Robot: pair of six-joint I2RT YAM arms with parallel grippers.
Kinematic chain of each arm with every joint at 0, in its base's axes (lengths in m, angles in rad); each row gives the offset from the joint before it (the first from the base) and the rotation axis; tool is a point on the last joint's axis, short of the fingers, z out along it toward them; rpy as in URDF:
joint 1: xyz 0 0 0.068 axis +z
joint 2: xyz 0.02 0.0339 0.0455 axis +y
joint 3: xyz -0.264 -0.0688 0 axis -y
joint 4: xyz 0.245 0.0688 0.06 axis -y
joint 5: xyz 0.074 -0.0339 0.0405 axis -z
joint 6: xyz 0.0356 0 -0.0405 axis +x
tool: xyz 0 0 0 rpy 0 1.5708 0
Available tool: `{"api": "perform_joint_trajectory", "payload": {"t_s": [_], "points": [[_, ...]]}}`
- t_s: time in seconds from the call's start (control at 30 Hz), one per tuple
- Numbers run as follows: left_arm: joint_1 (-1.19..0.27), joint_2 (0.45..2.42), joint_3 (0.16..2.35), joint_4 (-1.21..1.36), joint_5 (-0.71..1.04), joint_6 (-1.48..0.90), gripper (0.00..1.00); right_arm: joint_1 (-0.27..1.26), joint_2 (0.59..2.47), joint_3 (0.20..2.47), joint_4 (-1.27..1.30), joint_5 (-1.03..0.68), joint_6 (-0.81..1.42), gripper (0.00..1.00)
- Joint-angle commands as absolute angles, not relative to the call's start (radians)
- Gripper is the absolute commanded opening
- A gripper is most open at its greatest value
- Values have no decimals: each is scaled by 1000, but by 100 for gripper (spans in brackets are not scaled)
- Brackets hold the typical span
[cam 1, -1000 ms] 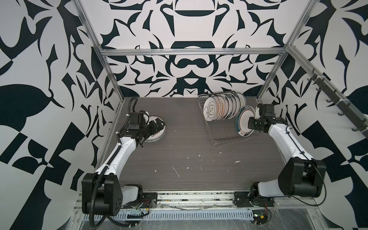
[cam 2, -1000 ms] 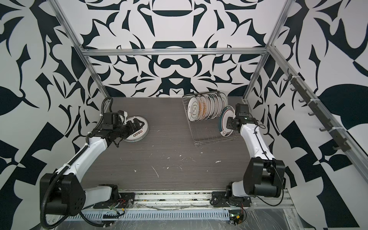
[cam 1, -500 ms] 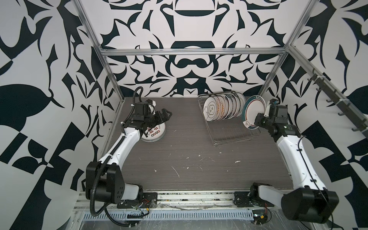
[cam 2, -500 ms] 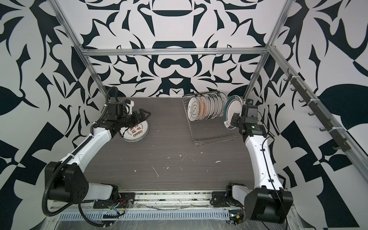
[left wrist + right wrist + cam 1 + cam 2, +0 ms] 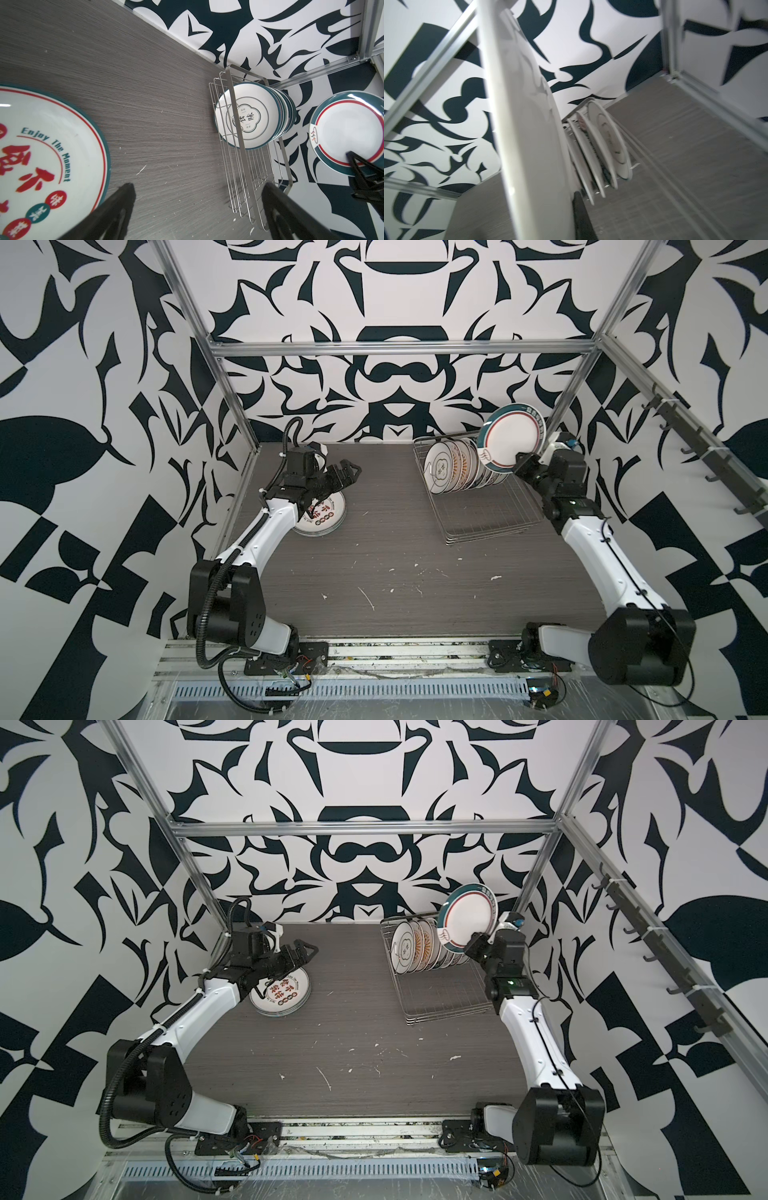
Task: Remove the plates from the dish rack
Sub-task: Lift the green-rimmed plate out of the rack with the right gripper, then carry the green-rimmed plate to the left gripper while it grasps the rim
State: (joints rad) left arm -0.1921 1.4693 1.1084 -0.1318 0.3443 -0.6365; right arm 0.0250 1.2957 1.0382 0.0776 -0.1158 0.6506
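Right jaws are clamped on a plate [image 5: 512, 442], biting its lower rim, so it stands up out of the grip, tilted, with its teal-and-red-ringed face turned toward the middle of the cell. It hangs in the air above the far right end of the rack [image 5: 490, 514], and both top views show it higher than everything else on the worktop [image 5: 395, 572]. From the left wrist camera the plate [image 5: 349, 133] sits apart from the row [image 5: 247, 118], with wall pattern showing between them. The right wrist camera gets the plate's white underside [image 5: 529, 124] edge-on, and the row [image 5: 608, 143] leans in the rack just beyond it. That row [image 5: 442, 468] stands on edge at the rack's far end; the near half of the rack is bare wire. Over on the left, a stack [image 5: 322, 516] lies flat on the worktop with red lettering facing up. Left jaws are spread wide and hold nothing, hovering over the stack's far edge. In the left wrist view the fingers [image 5: 124, 207] straddle bare worktop, and the stack [image 5: 41, 155] lies just beside one of them.
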Motion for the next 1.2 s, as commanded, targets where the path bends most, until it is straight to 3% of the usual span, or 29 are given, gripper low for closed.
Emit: {"api": "perform_joint_trajectory", "payload": {"t_s": [0.0,0.13,0.27,0.6,0.9,1.17], "points": [[-185,1424,1078,-89,278,-643,99,126,1351,1043,418,-87,790,0],[-147,1400,1048,-75,270,-657,99,222,1487,1058,593,-45,893,0],[-85,1352,995,-49,299,-703,99,323,1641,1173,598,-88,989,0],[-15,1204,878,-72,332,-703,99,530,1889,1492,276,-353,1236,0],[35,1135,839,-86,389,-716,99,643,1958,1586,284,-484,1341,0],[51,1121,830,-95,417,-737,100,727,1964,1512,484,-545,1473,0]]}}
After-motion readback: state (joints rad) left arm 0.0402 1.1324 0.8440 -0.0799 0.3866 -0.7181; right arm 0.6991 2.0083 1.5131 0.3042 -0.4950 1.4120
